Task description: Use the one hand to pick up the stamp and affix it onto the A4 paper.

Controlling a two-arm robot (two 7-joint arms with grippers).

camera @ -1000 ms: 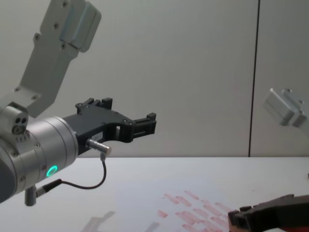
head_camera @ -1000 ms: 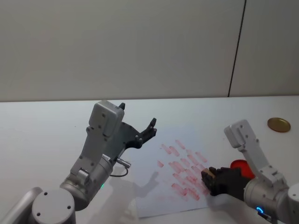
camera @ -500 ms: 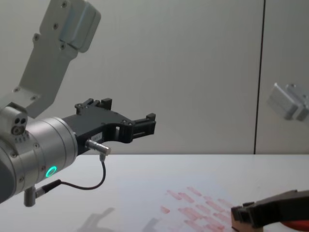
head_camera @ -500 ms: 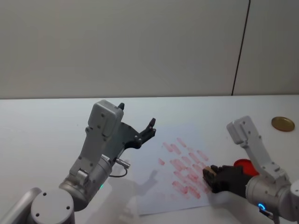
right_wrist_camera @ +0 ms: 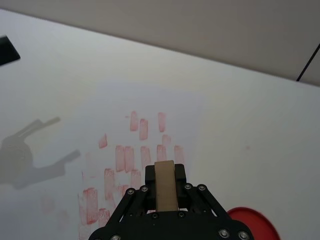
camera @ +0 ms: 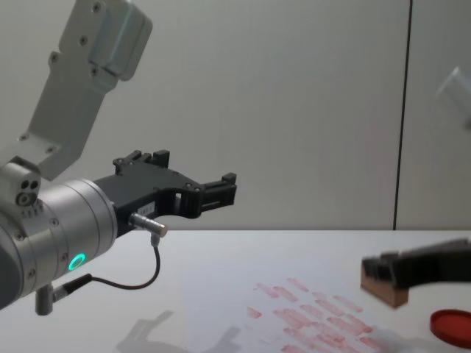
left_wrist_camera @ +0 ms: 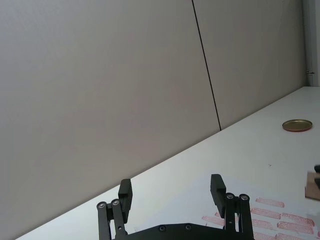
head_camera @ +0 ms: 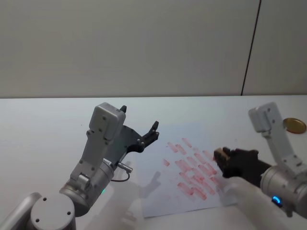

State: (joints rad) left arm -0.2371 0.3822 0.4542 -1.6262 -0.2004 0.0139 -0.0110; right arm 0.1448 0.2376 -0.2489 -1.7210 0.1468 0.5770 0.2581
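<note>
Plain white worktop (head_camera: 43, 124), matte, w/ grey panelled wall behind; one dark vertical seam in wall at right. A4 paper (head_camera: 158, 196) lies flat mid-worktop, slightly skewed, carrying slanting rows of pinkish-red oblong prints. Red ink dish (camera: 450, 325) on worktop right of paper, near its right edge. Brass-coloured round lid (head_camera: 293, 125) further back at right, well apart from paper.

Right arm: comes in from lower right, forearm angled over paper's right side. Right claw (head_camera: 221, 155) closed on the stamp (head_camera: 220, 154), a tan wooden block, pinched between both fingers. Chest view shows stamp (camera: 383, 290) clear of the sheet, held above paper's right portion, roughly level. Right wrist view: block (right_wrist_camera: 164, 185) sits centred in claw, prints directly beneath.

Left arm: raised at left, elbow high, wrist w/ green ring. Left claw (head_camera: 140, 135) spread wide, holding nothing, pointing toward paper's far-left corner, well above worktop.
</note>
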